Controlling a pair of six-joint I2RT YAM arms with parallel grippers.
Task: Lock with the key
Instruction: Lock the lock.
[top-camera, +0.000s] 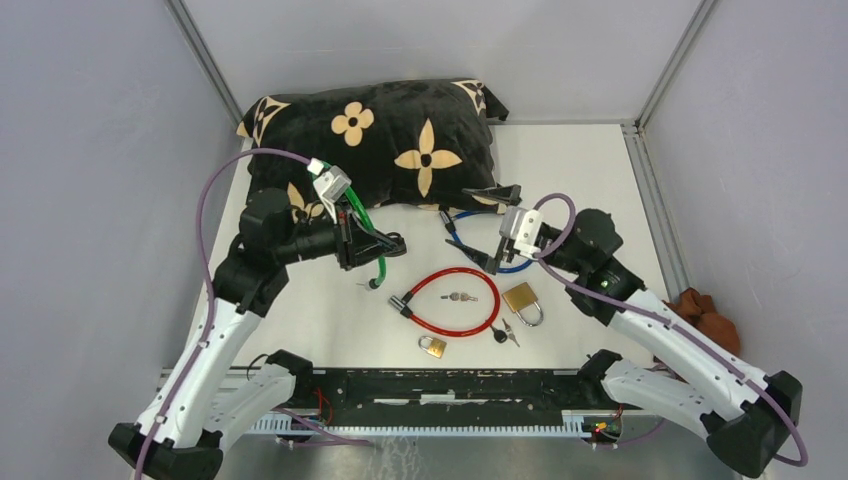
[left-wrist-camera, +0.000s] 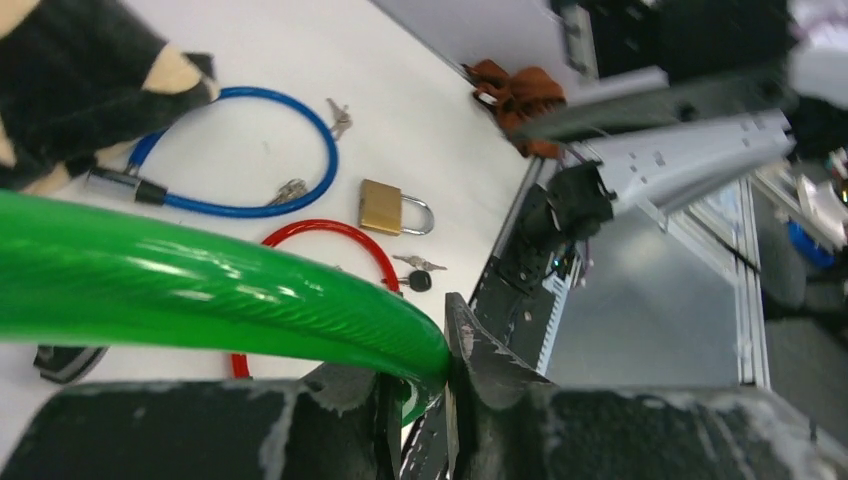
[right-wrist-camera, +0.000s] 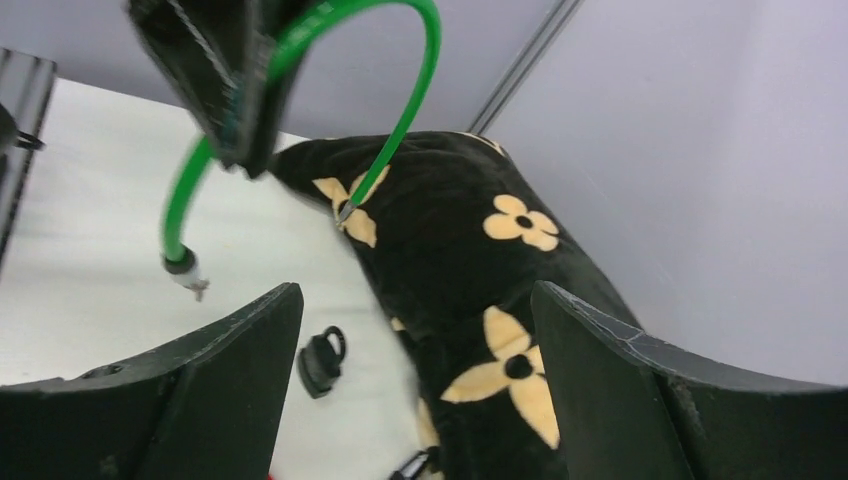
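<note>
**Step in hand.** The left gripper (top-camera: 388, 243) is clamped on the green cable (top-camera: 352, 212) and holds it clear of the table (top-camera: 600, 170), in front of the pillow (top-camera: 380, 140). One cable end hangs free, low and to the front. The right gripper (top-camera: 462, 216) stands with its jaws wide apart and nothing between them, above the blue cable (top-camera: 512, 268). I judge this to be the presenting stage. The lock is held up, but no key is in hand and nothing is being turned.

**Key.** One bunch of keys (top-camera: 460, 296) lies on the table inside the loop of the red cable (top-camera: 440, 327). A second bunch (top-camera: 505, 335) lies just beside the padlock (top-camera: 522, 298). Neither is touched.

**Next move.** The free right gripper would need to go to the held-up green cable and take hold of it. The key already sits in the lock at the cable's low end.

**Not established.**
- Part of the blue cable lies under the right gripper.
</note>
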